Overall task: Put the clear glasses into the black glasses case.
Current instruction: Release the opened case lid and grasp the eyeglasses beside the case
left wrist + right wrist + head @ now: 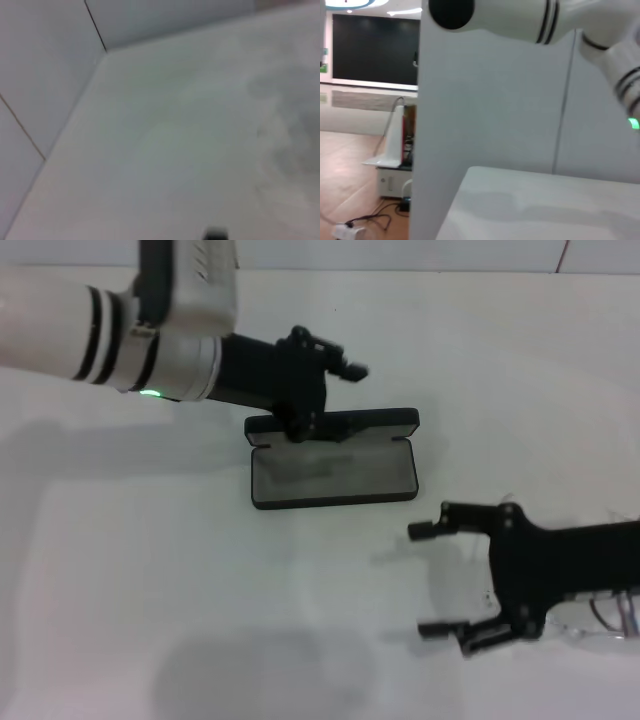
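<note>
The black glasses case (333, 478) lies open in the middle of the table, grey lining up, its lid (370, 423) standing along the far side. My left gripper (325, 400) reaches in from the upper left; its fingers are spread, and the lower fingertip (298, 430) hovers over the lid's left part. My right gripper (420, 580) hovers to the front right of the case, open and holding nothing. The clear glasses (605, 625) show only as faint glints on the table beneath the right wrist. Neither wrist view shows the case or the glasses.
The white table (150, 590) runs up to a white wall at the back (50, 75). In the right wrist view a white partition (485, 100) stands past the table's edge, with my left arm (530, 20) above.
</note>
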Controlling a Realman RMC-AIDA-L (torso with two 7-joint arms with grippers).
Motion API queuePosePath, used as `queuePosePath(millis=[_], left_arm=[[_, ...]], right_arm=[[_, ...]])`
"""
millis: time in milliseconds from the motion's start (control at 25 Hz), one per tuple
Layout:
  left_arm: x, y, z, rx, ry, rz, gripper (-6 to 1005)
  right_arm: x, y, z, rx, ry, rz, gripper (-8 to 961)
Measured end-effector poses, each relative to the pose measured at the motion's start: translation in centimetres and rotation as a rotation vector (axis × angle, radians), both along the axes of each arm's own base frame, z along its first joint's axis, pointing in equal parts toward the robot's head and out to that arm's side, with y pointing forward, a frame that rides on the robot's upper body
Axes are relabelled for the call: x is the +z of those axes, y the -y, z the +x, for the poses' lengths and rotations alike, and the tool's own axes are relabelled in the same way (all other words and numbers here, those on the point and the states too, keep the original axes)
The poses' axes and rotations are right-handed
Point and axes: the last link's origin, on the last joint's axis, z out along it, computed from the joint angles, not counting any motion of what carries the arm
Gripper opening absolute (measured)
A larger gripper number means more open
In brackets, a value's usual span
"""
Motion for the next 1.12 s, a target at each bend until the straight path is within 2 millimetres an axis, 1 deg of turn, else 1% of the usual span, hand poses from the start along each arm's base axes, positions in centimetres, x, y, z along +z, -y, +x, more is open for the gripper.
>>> queuePosePath(millis=[80, 160, 280, 360, 440, 520, 600, 680, 760, 840, 960, 1120], left_arm=[[0.7, 0.6, 0.2, 0.023, 0.111, 0.000, 440], [1.7, 1.3, -0.1, 0.044, 0.239, 0.009, 482], [2.9, 3.0, -1.6, 0.089, 0.438, 0.040, 544], [3.1, 3.9, -2.7, 0.133, 0.524, 0.051, 586], [2.9, 4.4, -3.5, 0.179, 0.572, 0.045, 584], [2.7, 4.6, -4.3, 0.232, 0.610, 0.046, 583], [2.7, 4.7, -5.1, 0.272, 0.633, 0.058, 581], [2.7, 4.7, -5.6, 0.299, 0.646, 0.067, 585], [2.7, 4.7, -5.8, 0.311, 0.649, 0.069, 590], [2.6, 4.7, -5.9, 0.316, 0.648, 0.069, 592], [2.5, 4.8, -5.9, 0.318, 0.644, 0.066, 592], [2.3, 4.7, -5.8, 0.322, 0.642, 0.057, 593]], right_arm=[[0.7, -0.6, 0.0, -0.052, -0.021, 0.020, 869], [1.7, -1.5, -0.2, -0.117, -0.035, 0.025, 869], [4.2, -2.9, -1.0, -0.206, 0.013, -0.013, 869], [6.2, -3.5, -2.0, -0.247, 0.118, -0.053, 869], [7.7, -3.6, -3.0, -0.273, 0.250, -0.071, 868], [8.9, -3.4, -4.3, -0.300, 0.414, -0.093, 868], [9.2, -2.8, -5.5, -0.310, 0.566, -0.142, 866], [8.7, -2.0, -6.4, -0.307, 0.708, -0.187, 864], [7.8, -1.5, -6.8, -0.311, 0.838, -0.196, 862], [6.2, -1.3, -6.9, -0.302, 0.963, -0.177, 861], [4.0, -0.8, -6.9, -0.266, 1.076, -0.161, 858], [2.8, -0.8, -6.6, -0.252, 1.122, -0.128, 852]])
